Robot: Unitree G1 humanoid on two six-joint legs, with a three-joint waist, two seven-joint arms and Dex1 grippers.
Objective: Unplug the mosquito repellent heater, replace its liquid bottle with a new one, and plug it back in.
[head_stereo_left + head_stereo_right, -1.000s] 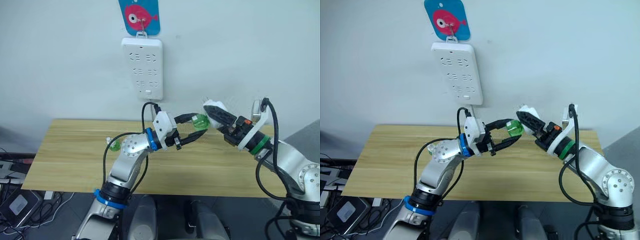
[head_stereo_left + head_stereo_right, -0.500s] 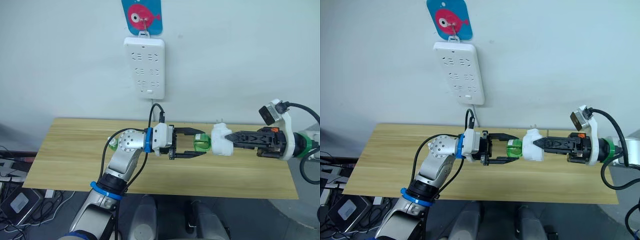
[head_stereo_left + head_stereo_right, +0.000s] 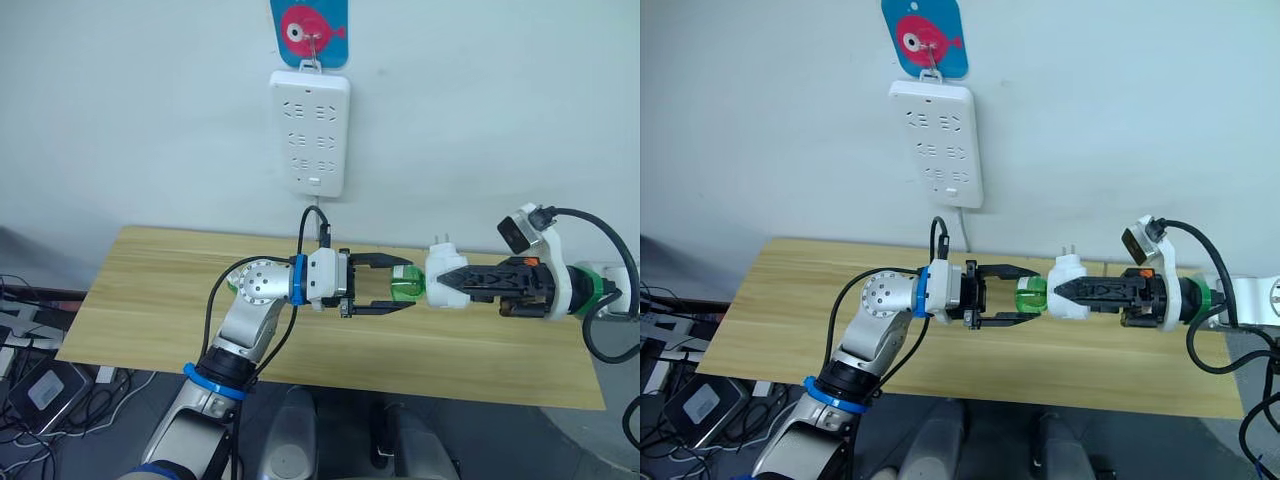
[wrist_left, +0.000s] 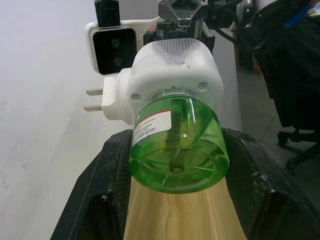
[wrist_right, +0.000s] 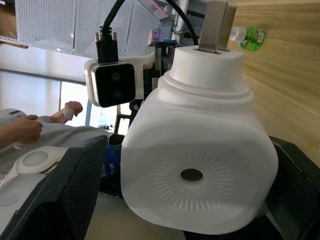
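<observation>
1. Currently the right end effector [image 3: 450, 284] is holding the mosquito repellent heater [image 3: 444, 279] above the counter [image 3: 150, 300], toward its right end, with its two black fingers closed against the white body from either side.
2. Lying sideways in that grip, the heater is showing its two metal prongs [image 3: 440, 239] pointing up toward the wall, and the round hole in its top face [image 5: 191, 175] is facing back toward the right wrist.
3. Its liquid bottle [image 3: 407, 284], green and translucent, is sticking out of the heater's underside toward the left arm, neck seated in the heater.
4. The left end effector [image 3: 395, 285] is sitting around this bottle with its fingers spread apart, one finger [image 3: 380, 262] on the wall side and the other [image 3: 385, 309] on the near side of it; in the left wrist view the dark pads are flanking the green base [image 4: 175, 167] closely, but whether they are pressing on it cannot be told.
5. A second small green bottle with a white cap, the new one [image 5: 247, 37], is standing upright on the counter behind the left arm, toward the left half.
6. A long white power strip [image 3: 313, 130] is hanging on the wall above the counter's far edge, under a blue card with a pink fish [image 3: 311, 22].
7. Someone's hands [image 5: 30, 125] are appearing in the right wrist view, well apart from the counter.
</observation>
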